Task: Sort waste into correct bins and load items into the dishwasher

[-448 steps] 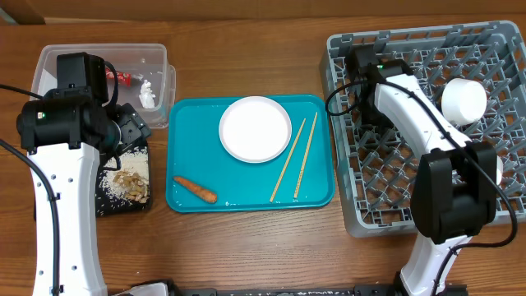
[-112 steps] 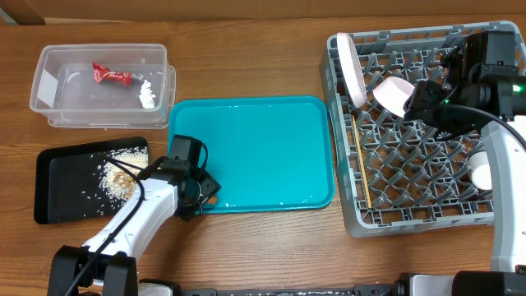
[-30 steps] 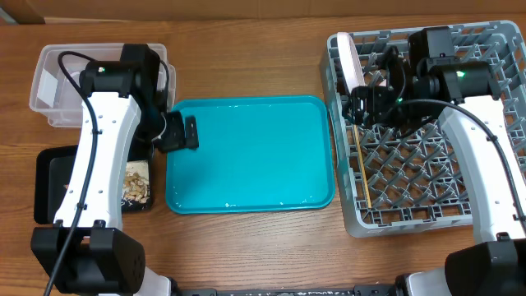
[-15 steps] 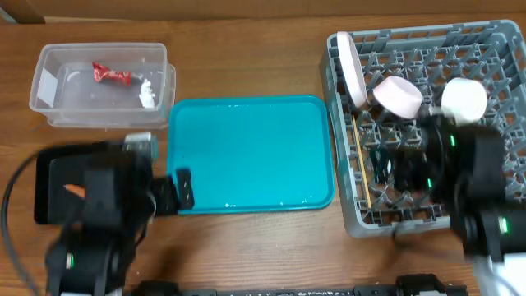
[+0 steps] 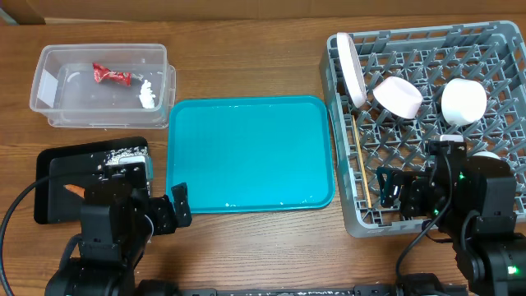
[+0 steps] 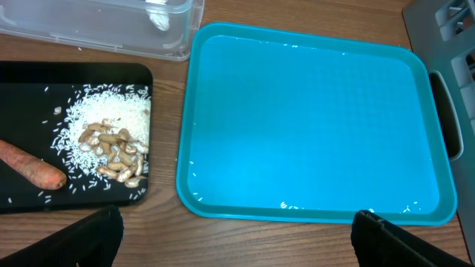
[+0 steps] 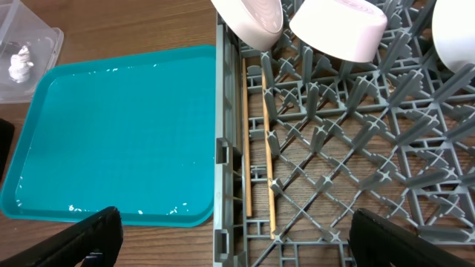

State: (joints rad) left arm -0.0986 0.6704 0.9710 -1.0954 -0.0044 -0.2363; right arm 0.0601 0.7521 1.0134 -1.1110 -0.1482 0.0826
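Observation:
The clear tub (image 5: pixel 99 86) holds the red wrapper (image 5: pixel 111 76) and the tissue wad (image 5: pixel 148 94). In the black tray (image 6: pixel 30 81) lie the carrot (image 6: pixel 30 165) and nut shells (image 6: pixel 115 152) on spilled rice. The grey rack (image 5: pixel 427 123) carries the plate (image 5: pixel 353 70) on edge, the pink bowl (image 5: pixel 398 96), the white bowl (image 5: pixel 463 102) and the chopsticks (image 7: pixel 267 148) lying flat. My left gripper (image 5: pixel 170 210) is open over bare table by the teal tray's near-left corner. My right gripper (image 5: pixel 388 189) is open above the rack's near-left part. Neither holds anything.
The teal tray (image 5: pixel 251 152) sits between the bins and the rack, with only a few rice grains along its near edge. Bare wooden table runs along the front. The rack's left wall (image 7: pixel 220 156) stands close to the tray's right rim.
Both arms have pulled back toward the near edge of the table, the left from over the bins and the right from the rack's far part. Both grippers stay open.

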